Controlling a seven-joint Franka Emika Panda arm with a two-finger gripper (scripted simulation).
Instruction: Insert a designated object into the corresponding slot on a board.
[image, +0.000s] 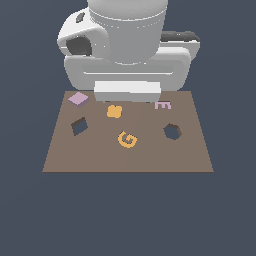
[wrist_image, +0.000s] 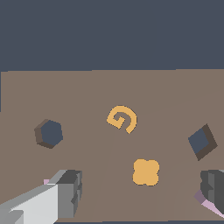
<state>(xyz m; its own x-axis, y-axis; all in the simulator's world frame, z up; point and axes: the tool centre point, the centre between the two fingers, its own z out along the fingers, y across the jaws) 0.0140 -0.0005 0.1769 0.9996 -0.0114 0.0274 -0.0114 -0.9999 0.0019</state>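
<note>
- Block (image: 78, 98): pale lilac square, lying flat on the brown board (image: 127, 157) at its far corner on the exterior view's left, near the diamond-turned square slot (image: 79, 125).
- End effector (wrist_image: 140, 188): fingers (wrist_image: 70, 192) spread wide, released, holding nothing.
- Orange G piece (image: 127, 139): mid-board.

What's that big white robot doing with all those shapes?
The white robot arm's end effector hangs open above the brown board, holding nothing. The small flat lilac square block still lies at the board's far corner on the exterior view's left, just beyond the dark diamond-shaped square slot it belongs in. The slot is empty, so the job has hardly begun.
</note>
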